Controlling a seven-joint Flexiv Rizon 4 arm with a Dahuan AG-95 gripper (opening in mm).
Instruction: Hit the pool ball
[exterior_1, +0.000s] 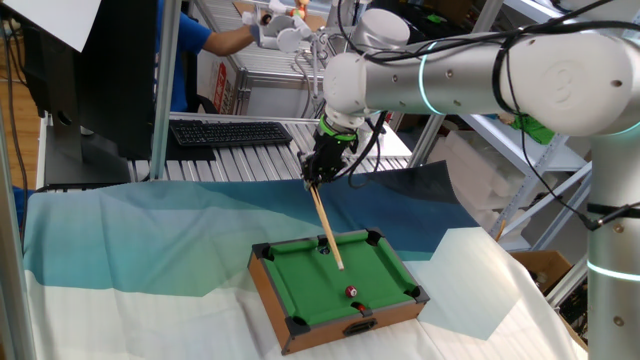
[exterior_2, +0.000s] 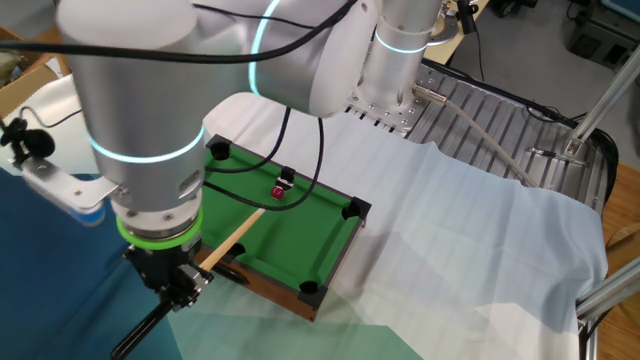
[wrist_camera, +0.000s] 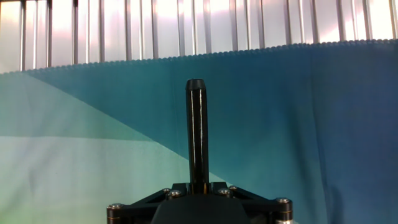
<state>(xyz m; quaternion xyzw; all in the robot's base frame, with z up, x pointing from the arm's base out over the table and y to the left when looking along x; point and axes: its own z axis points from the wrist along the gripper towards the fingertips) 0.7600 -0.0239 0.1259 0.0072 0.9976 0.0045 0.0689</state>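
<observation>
The jaws hold a stick tight. The pool ball sits on the green felt, at five o'clock from the stick's tip. It looks tiny, hard and rolls easily, so tap it, don't grab.

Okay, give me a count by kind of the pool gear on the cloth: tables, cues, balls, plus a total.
Mini pool table: 1
Cue stick, held in the gripper: 1
Pool ball, dark red: 1
Total: 3

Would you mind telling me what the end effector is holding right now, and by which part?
The end effector holds a small wooden pool cue, gripped near its dark butt end; its tip points down over the mini pool table.
</observation>
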